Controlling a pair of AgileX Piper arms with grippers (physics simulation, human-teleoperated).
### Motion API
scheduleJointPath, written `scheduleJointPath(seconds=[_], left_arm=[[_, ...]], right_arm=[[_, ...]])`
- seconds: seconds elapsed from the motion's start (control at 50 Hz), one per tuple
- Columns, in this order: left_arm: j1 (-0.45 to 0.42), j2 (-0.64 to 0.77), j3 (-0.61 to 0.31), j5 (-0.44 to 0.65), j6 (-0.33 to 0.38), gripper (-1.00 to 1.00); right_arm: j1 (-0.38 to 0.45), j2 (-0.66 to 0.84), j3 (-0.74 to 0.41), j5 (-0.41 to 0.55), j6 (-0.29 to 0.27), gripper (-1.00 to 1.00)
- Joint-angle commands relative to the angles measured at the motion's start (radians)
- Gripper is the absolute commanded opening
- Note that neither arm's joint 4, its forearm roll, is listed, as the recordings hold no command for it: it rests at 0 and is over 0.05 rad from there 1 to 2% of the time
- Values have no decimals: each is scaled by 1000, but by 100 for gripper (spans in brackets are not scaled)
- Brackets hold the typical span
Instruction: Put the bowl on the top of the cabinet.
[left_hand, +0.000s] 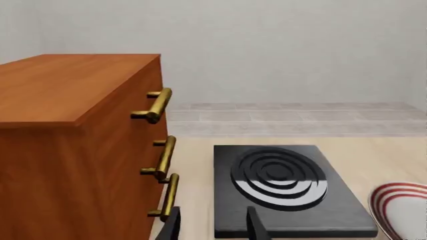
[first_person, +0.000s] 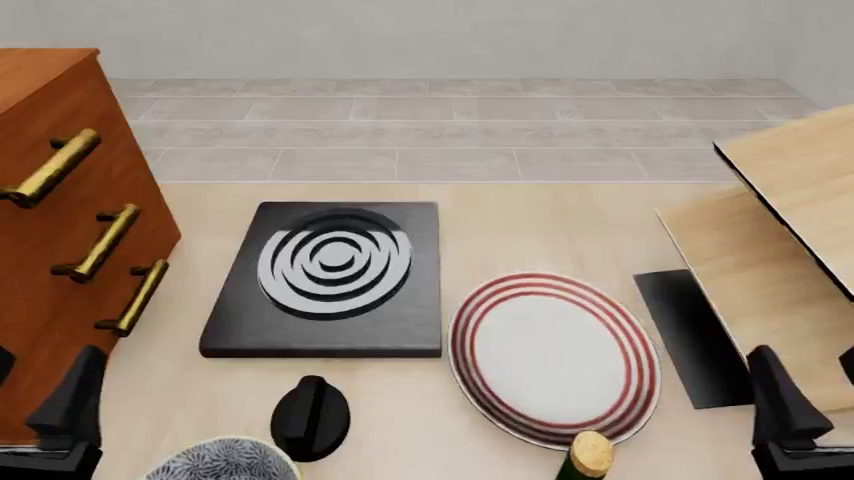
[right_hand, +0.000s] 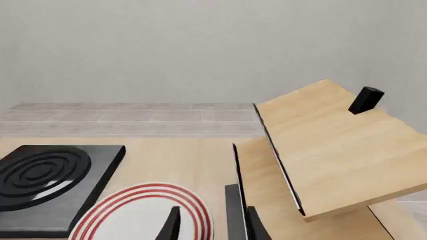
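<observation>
The small round bowl with the grey-white speckled outside (first_person: 218, 462) sits at the near edge of the table in your front view, only partly in the picture, just beside a black round knob (first_person: 311, 418) and near your left arm. Neither wrist view shows the bowl at all. The big reddish-brown wooden cabinet (first_person: 54, 200) stands at the left of the table with three brass bar handles (left_hand: 160, 156) on its front; your left wrist view shows its flat top, which the front view cuts off. Your left gripper (left_hand: 213, 227) shows two dark fingers spread apart with nothing between them. Your right gripper (right_hand: 212, 227) also has its fingers apart and holds nothing. A black square burner with grey rings (first_person: 331, 275) lies in the middle, and a flat white plate with red rings (first_person: 554, 358) lies just to its right. Only the right wrist view shows a small black block (right_hand: 366, 100) on the tilted pale wood panels (right_hand: 333, 150). A green bottle top with a cork (first_person: 590, 455) shows at the near edge in the front view only.
</observation>
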Motion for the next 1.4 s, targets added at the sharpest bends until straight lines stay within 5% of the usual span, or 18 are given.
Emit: scheduleJointPath(seconds=[0.02, 0.4, 0.9, 1.4], left_arm=[[-10, -1, -4, 6, 7, 100], [-44, 3, -25, 53, 26, 100], [-208, 21, -275, 521, 58, 100], [-297, 192, -362, 627, 64, 100]], right_arm=[[10, 0, -32, 31, 2, 100], [11, 2, 1, -5, 0, 100], [14, -3, -68, 68, -3, 100], [15, -3, -67, 67, -2, 100]])
